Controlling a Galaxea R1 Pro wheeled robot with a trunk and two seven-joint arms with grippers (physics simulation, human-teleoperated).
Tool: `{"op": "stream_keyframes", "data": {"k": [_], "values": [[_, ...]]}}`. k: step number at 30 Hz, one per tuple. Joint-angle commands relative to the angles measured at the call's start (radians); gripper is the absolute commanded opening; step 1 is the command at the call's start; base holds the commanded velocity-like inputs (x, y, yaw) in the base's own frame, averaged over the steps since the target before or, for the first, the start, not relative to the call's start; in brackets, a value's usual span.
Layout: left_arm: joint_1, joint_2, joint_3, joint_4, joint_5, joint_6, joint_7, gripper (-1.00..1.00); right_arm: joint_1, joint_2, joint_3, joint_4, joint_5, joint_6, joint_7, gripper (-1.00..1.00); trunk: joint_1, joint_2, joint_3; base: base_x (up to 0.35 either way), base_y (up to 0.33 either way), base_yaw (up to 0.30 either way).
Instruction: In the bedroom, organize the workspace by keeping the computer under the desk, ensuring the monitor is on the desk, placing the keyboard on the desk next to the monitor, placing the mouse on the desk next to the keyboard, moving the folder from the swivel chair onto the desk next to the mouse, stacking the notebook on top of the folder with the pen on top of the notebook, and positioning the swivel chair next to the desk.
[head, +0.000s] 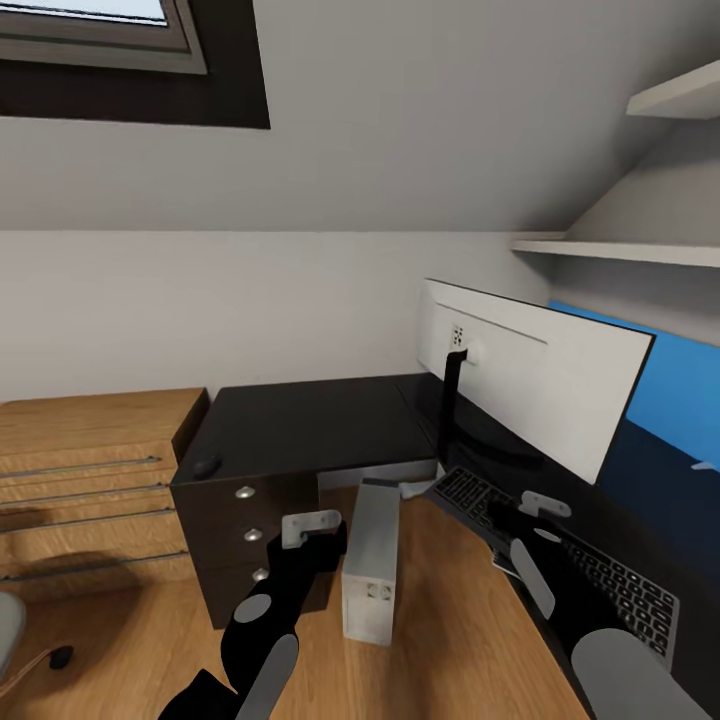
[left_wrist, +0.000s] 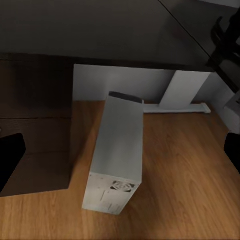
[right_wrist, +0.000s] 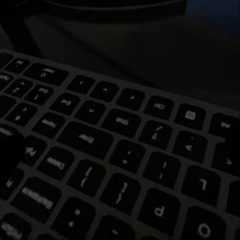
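**Step in hand (judged):** keyboard (head: 610, 580) placement beside monitor (head: 540, 385), with computer (head: 372, 560) kept under desk (head: 300, 425).

**Current state**
- Right gripper (head: 535, 515): low over the keyboard's far half, keys close beneath in the wrist view. Open or closed: cannot tell, too dark there. Nothing seen gripped.
- Left gripper (head: 312, 528): released, fingers spread wide, empty, just beside the computer and in front of the drawers (head: 250, 530).
- Keyboard: flat on the desk's right wing, far end close to the monitor stand.
- Computer: upright on the wood floor in the desk's inner corner, roughly at the top's edge; how far under it cannot be told.
- Mouse (head: 207, 466): on the desk's left front corner, well apart from the keyboard.

**Procedure**
1. Approach the keyboard at its edge, not from above the keys; a slim body gives little to pinch.
2. Slide rather than lift; keep it parallel to the screen.
3. Leave bare desk beside it for the mouse.
4. For the computer, push low on the side panel; a high push risks tipping.

**Obstructions**
- Monitor stand and base: close to the right gripper; avoid contact.
- White desk leg (head: 415, 490): behind the computer, limits travel.
- Wood cabinet (head: 90, 470): left of the desk.
- Chair (head: 8, 625): edge visible at far left, well apart from the desk.
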Motion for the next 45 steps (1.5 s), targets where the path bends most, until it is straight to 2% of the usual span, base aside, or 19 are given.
{"op": "stream_keyframes", "data": {"k": [1, 13, 29, 37, 45], "values": [[-0.001, 0.0, -0.001, -0.001, 0.01, 0.002, 0.01, 1.0, 0.0, -0.001, 0.002, -0.002, -0.005, 0.008, -0.006, 1.0, 0.004, -0.008, -0.004, 0.0, 0.0, 0.0], [-0.001, 0.001, -0.001, -0.001, 0.01, 0.002, 0.009, 1.0, 0.0, -0.001, -0.022, -0.002, -0.006, 0.035, -0.005, 1.0, 0.05, -0.092, -0.042, 0.0, 0.0, 0.0], [-0.001, 0.004, 0.0, 0.003, 0.013, 0.002, 0.009, 1.0, 0.0, -0.001, -0.023, -0.002, -0.006, 0.048, -0.005, 1.0, 0.05, -0.092, -0.042, 0.0, 0.0, 0.0], [-0.001, 0.001, 0.0, 0.003, 0.012, 0.002, 0.01, 1.0, 0.0, -0.001, -0.023, 0.001, -0.006, 0.05, -0.004, 1.0, 0.081, -0.148, -0.067, 0.0, 0.0, 0.0], [-0.001, 0.003, 0.0, 0.003, 0.013, 0.003, 0.009, 1.0, 0.0, -0.001, -0.022, 0.001, -0.006, 0.05, -0.004, 1.0, 0.081, -0.148, -0.067, 0.0, 0.0, 0.0]]}}
